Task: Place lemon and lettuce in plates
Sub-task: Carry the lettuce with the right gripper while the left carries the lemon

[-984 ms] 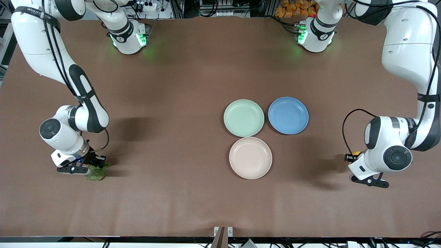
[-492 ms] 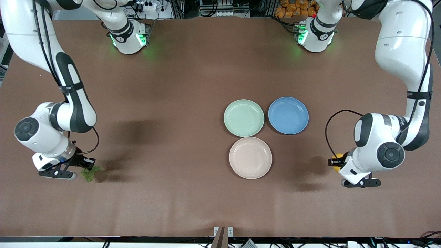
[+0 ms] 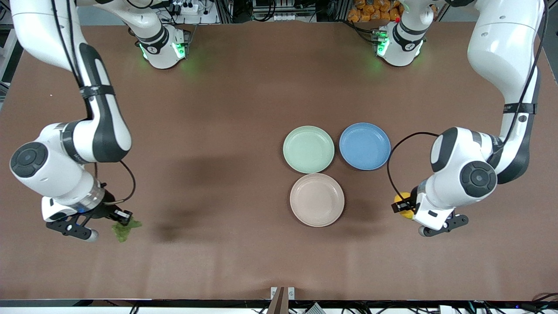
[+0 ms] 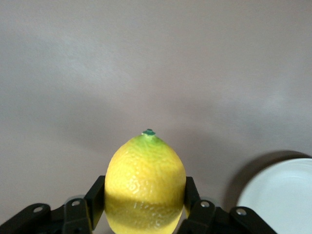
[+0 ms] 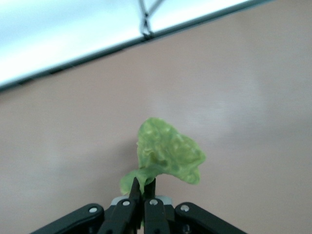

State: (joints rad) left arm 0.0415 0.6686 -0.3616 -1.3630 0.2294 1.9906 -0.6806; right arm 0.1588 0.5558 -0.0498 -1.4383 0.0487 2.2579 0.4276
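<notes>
Lemon [image 4: 145,184] is clamped between the two fingers of the left gripper [image 4: 145,214], pointed green tip facing away from the wrist. In the front view the lemon [image 3: 402,205] shows as a yellow patch at the left gripper [image 3: 405,209], which hangs over bare table [image 3: 244,87] toward the left arm's end, beside the beige plate [image 3: 317,199] (a curved white rim [image 4: 278,195] shows at the edge of the left wrist view).

Lettuce [image 5: 165,158] is pinched by its stem end in the right gripper [image 5: 144,200], fingers drawn together on it; the crinkled leaf stands out past the fingertips. In the front view the lettuce [image 3: 125,230] hangs from the right gripper [image 3: 117,218] over bare table toward the right arm's end, well apart from all plates.

Plates:
- Mint plate [image 3: 308,149]: holds nothing; lies just beside the blue plate [image 3: 365,146], on the side toward the right arm's end.
- Beige plate: holds nothing; lies nearer to the front camera than the mint plate, rims nearly touching.
- Blue plate: holds nothing.

Neither item is on a plate yet.
</notes>
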